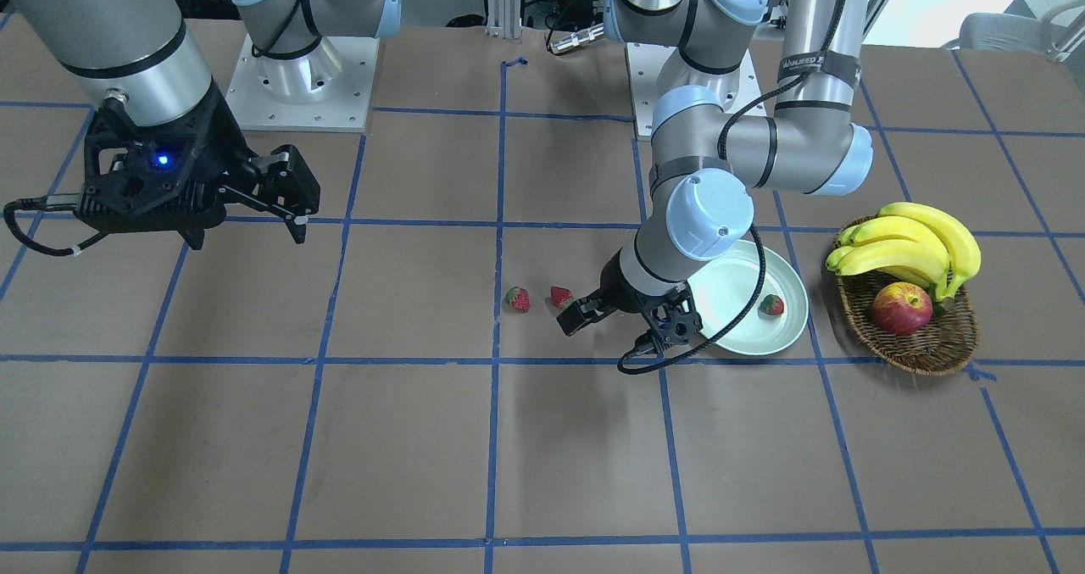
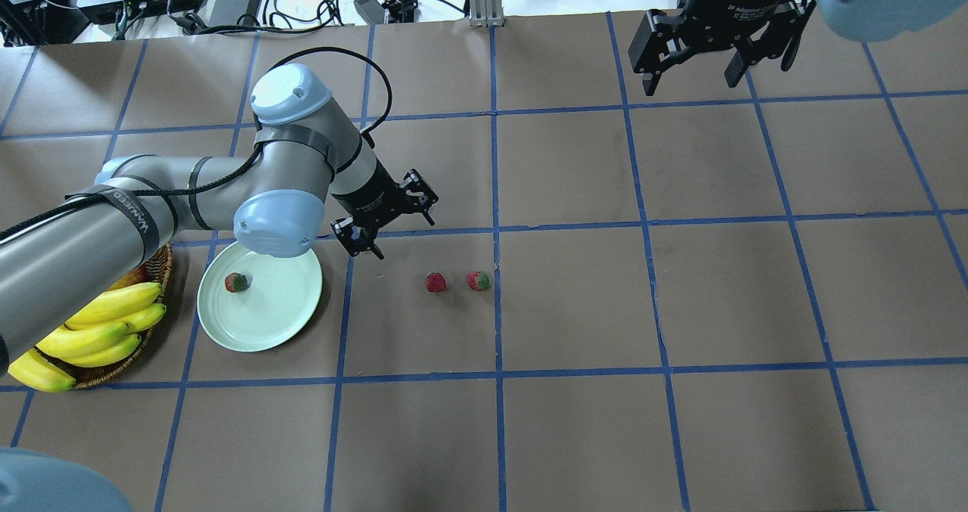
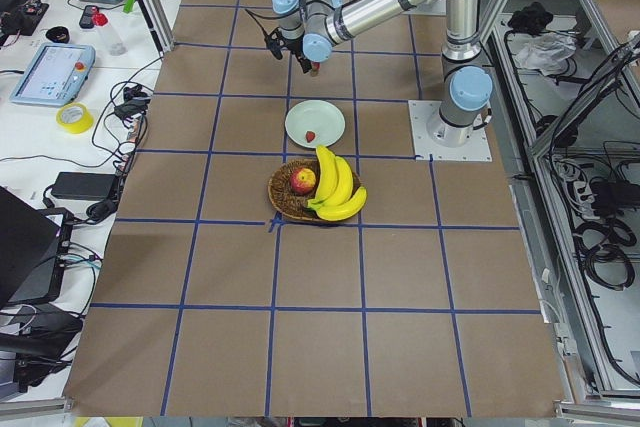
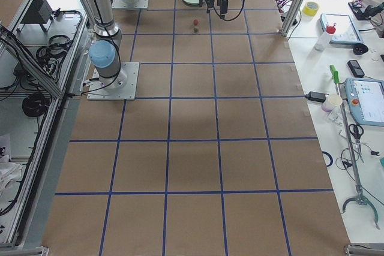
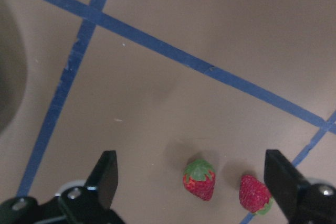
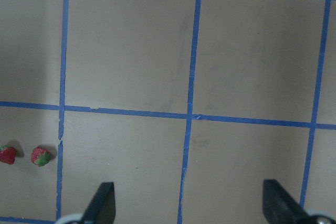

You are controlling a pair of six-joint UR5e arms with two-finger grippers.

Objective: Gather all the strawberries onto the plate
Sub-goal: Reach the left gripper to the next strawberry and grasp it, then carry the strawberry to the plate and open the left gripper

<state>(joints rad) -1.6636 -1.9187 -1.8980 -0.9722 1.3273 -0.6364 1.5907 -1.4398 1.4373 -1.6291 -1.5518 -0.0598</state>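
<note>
Left gripper (image 1: pixel 609 330): in the front view, held low over the table (image 1: pixel 593 472), jaws spread, nothing gripped, just beside the plate (image 1: pixel 746 349)
First strawberry (image 1: pixel 771 305): seen lying in the plate
Second strawberry (image 1: pixel 561 296): laid on the table, just beside the left gripper
Third strawberry (image 1: pixel 518 299): laid next to the second, on the side away from the plate
Right gripper (image 1: pixel 247 239): held high, well apart from all of these, jaws spread, nothing held
Basket (image 1: pixel 924 345): set beside the plate, filled with bananas (image 1: pixel 915 243) and an apple (image 1: pixel 901 309)
Overhead view: the left gripper is seen between the plate and the two loose strawberries
Side views: the first strawberry is made out in the plate; the grippers are shown too small to be judged
Left wrist view: both loose strawberries are framed between the spread fingers (image 5: pixel 105 177), touched by neither
Right wrist view: the fingers (image 6: pixel 102 205) are spread over bare table; the loose strawberries are seen at the left edge
</note>
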